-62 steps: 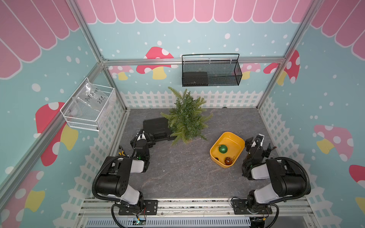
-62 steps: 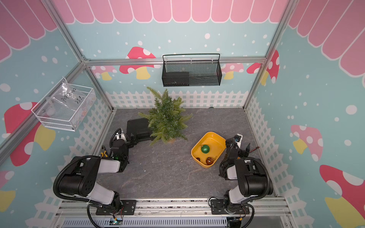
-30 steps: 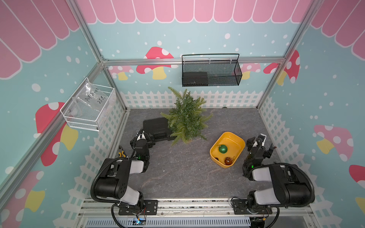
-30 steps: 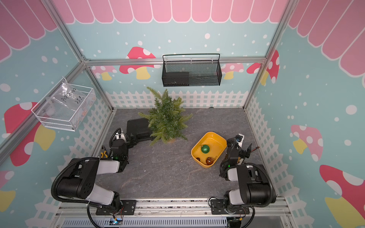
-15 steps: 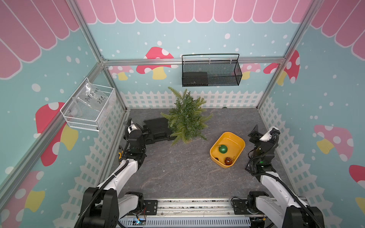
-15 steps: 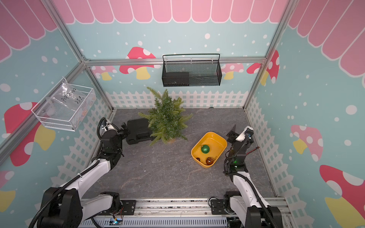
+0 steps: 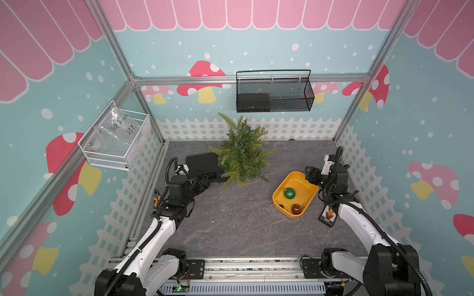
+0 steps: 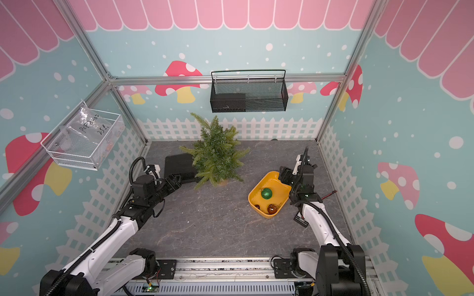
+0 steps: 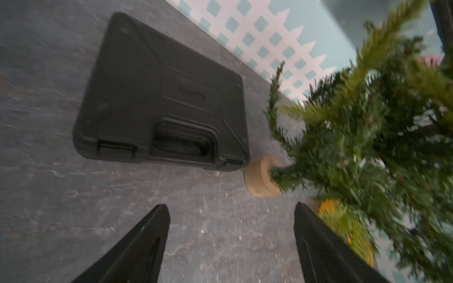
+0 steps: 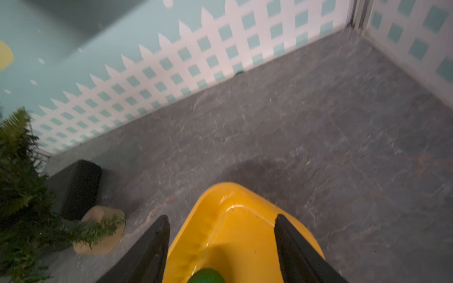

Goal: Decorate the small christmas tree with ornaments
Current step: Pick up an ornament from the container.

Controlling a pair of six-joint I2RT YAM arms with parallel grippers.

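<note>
The small christmas tree [image 7: 242,156] [image 8: 216,156] stands at the back middle of the grey floor on a round wooden foot [image 9: 261,176]. Nothing hangs on it. The ornaments lie in a yellow tub [image 7: 280,185]: a glittery green bauble [image 7: 289,193] [image 8: 266,193] and an amber one [image 7: 296,209] [image 8: 272,208]. My left gripper [image 7: 211,177] [image 9: 231,205] is open and empty, well above the floor near the tree's foot. My right gripper [image 7: 309,175] [image 10: 221,216] hovers open over the tub's far corner, with the green bauble [image 10: 207,275] just under it.
A black plastic case [image 7: 202,164] [image 9: 161,98] lies flat just left of the tree. A black mesh basket [image 7: 274,92] hangs on the back wall and a white wire basket [image 7: 115,138] on the left wall. A small dark card [image 7: 327,215] lies by the right arm.
Both arms have unfolded from their tucked pose and reached forward, the left toward the tree's foot and the right to the tub's far corner. Tree, tub and baubles have not moved.
</note>
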